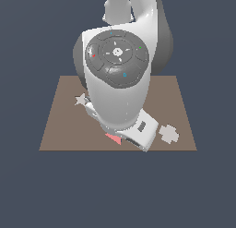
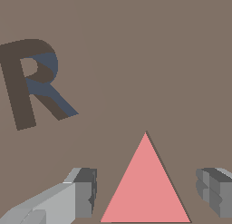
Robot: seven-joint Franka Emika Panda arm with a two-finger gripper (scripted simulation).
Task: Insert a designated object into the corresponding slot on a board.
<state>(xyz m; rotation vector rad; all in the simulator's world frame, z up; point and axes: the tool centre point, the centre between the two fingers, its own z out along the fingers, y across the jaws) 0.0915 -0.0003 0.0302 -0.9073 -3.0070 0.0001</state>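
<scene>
- As we looked through the wrist view, we saw the gripper (image 2: 147, 191) spread wide, one finger (image 2: 84, 191) on each side of the salmon-red triangle piece (image 2: 145, 187), with bare board showing between each finger and the piece, so it was released and clasped nothing.
- We found the triangle piece lying flat on the brown board (image 2: 158, 60), its apex pointing away from the fingers and its base down at the picture's edge.
- We noted the dark letter "R" recess (image 2: 34, 82) cut into the board, well apart from the triangle, with navy showing in parts of its depth.
- In the exterior view, we saw the white arm (image 1: 117, 84) standing over the middle of the board (image 1: 60, 130) and hiding much of it.
- We could make out only a small salmon-red corner of the triangle piece (image 1: 114, 139) under the arm, near the board's near edge, roughly at its middle.
- We saw a pale star (image 1: 81, 100) on the exterior view's left, just beside the arm, farther back on the board.
- We saw a pale cross-like piece (image 1: 169, 133) on the exterior view's right, near the near edge.
- We could not find the triangle-shaped slot in either view.
</scene>
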